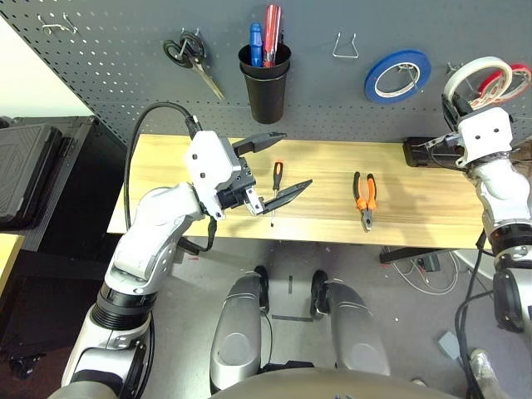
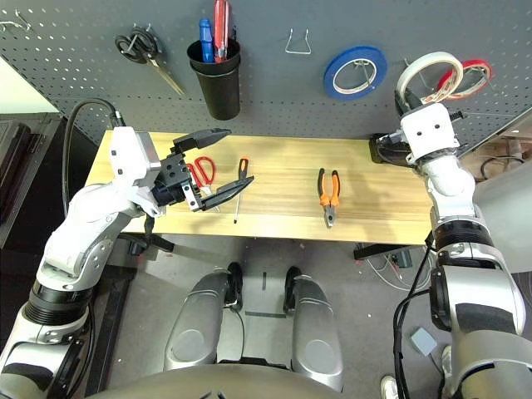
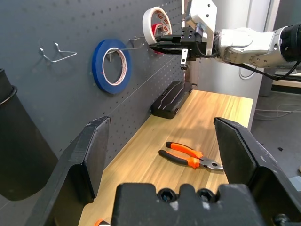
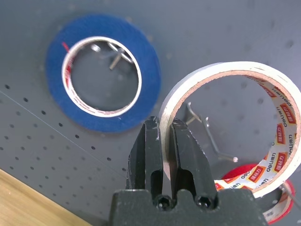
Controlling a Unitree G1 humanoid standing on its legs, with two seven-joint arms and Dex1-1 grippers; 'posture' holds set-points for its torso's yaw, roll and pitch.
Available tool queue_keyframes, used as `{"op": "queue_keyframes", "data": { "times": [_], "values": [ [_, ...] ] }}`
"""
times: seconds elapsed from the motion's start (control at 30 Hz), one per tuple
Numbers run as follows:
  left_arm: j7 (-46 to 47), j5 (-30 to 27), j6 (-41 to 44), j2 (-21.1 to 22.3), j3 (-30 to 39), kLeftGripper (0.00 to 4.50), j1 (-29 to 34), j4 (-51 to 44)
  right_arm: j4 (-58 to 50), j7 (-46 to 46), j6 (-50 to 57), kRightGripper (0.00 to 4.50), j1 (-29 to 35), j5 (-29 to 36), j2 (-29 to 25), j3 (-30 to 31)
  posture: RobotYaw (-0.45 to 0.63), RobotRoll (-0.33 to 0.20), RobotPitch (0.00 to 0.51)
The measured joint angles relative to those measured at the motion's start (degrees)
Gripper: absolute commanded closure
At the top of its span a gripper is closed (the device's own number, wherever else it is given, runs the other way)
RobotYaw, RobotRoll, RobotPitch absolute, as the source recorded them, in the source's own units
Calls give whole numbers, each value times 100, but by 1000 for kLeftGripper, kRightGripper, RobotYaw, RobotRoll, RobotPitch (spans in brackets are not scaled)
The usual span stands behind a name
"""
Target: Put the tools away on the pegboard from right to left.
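Red scissors on the table show in the right eye view, hidden in the left. Left tool spread; right tool pinching white tape.

White tape roll, orange-and-black pliers, seemingly red-handled scissors

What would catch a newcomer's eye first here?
Probably the white tape roll, clamped in the right gripper before the pegboard. Next, the blue tape roll hanging beside it, and the open left gripper spread above the table.
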Motion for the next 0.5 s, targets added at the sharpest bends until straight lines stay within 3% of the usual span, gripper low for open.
{"op": "queue_keyframes", "data": {
  "times": [0.3, 0.33, 0.5],
  "values": [
    [78, 62, 98, 90, 14, 0, 6, -142, 639, -62, 759, 4459, -660, -153, 150, 116, 228, 0, 229],
    [91, 71, 107, 100, 14, 0, 6, -143, 694, -99, 811, 3827, -707, -174, 155, 118, 233, 0, 229],
    [143, 122, 165, 144, 14, 0, 6, -145, 727, -272, 870, 2061, -730, -214, 194, 120, 251, 0, 232]
  ]
}}
